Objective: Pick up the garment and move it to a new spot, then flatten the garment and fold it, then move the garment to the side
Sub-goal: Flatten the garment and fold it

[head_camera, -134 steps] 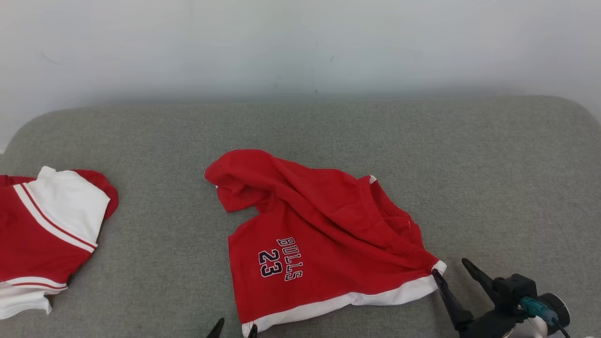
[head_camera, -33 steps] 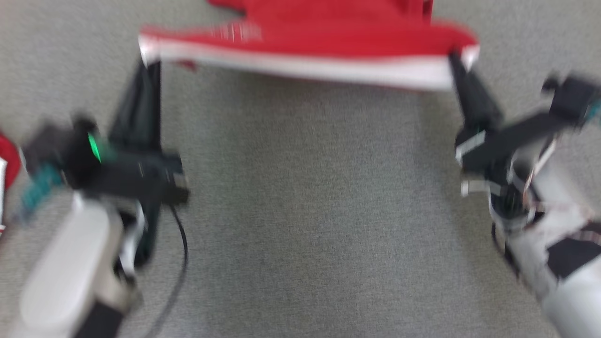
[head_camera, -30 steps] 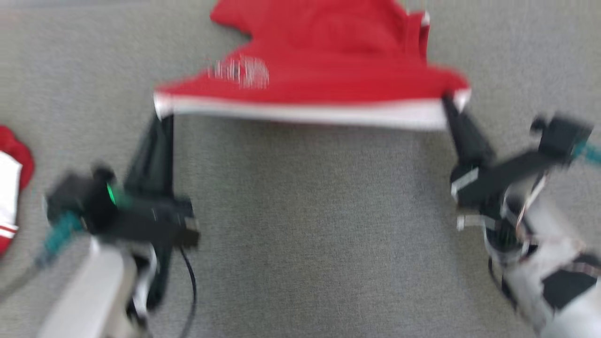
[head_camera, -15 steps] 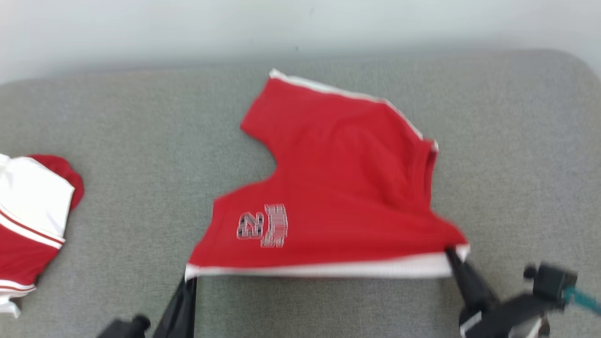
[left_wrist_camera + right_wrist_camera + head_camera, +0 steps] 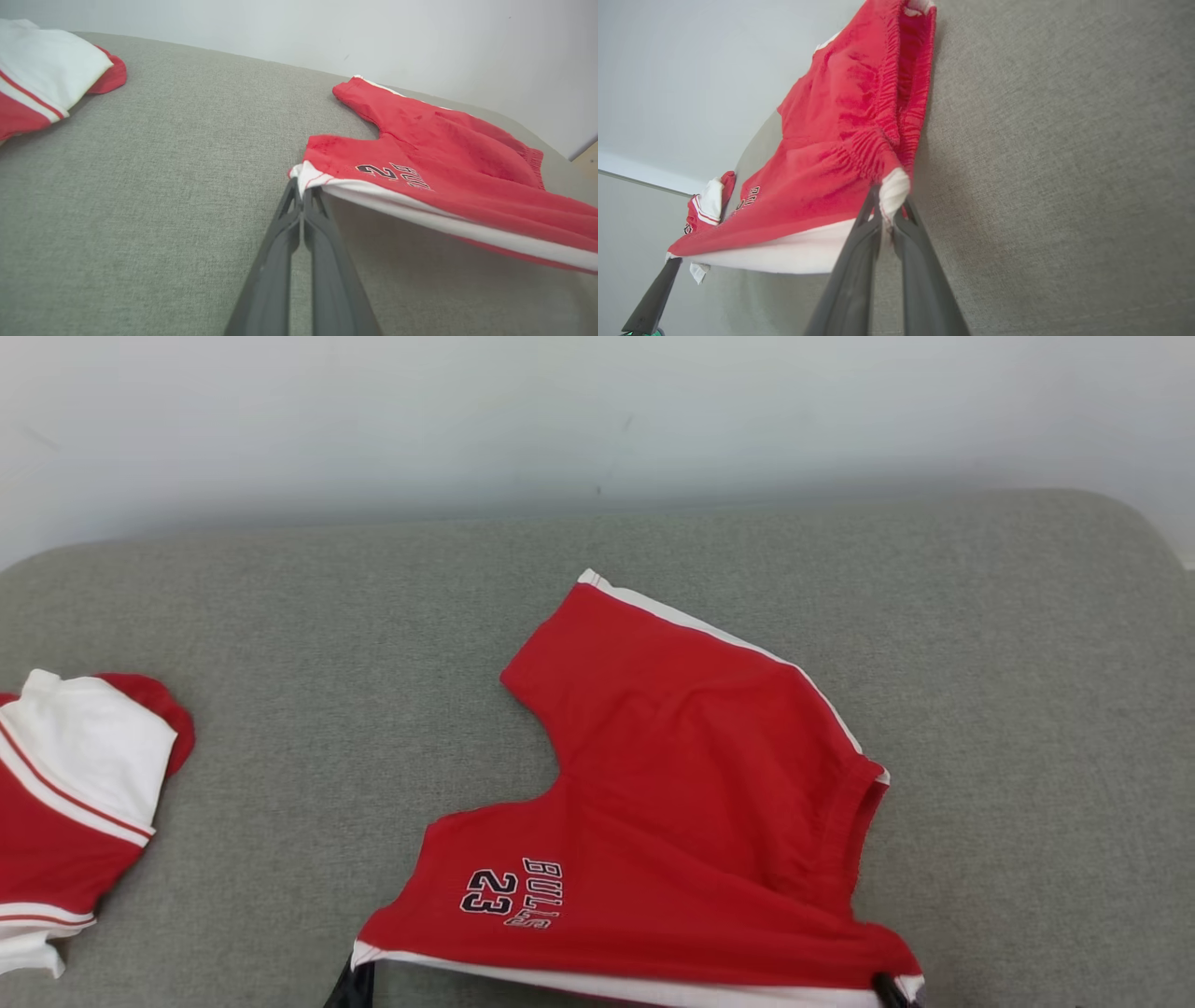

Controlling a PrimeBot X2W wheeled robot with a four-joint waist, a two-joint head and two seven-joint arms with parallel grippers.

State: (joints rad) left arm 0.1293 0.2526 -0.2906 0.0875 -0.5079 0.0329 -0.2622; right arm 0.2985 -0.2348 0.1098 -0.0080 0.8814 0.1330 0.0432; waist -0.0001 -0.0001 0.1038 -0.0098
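Grey fabric covers the worktop (image 5: 280, 616) below a pale wall (image 5: 597, 420). On it, the left fingers (image 5: 280, 261) are pressed together on one white-trimmed corner of the red shorts (image 5: 691, 803), near the "BULLS 23" print. The right fingers (image 5: 854, 280) are nearly closed, pinching the opposite white corner beside the elastic waistband. Between the two grips the white-edged side is stretched taut and raised off the fabric, casting a shadow beneath. The rest of the shorts lies spread toward the wall, right of centre. A red-and-white garment (image 5: 65, 803) lies well apart at the left edge.
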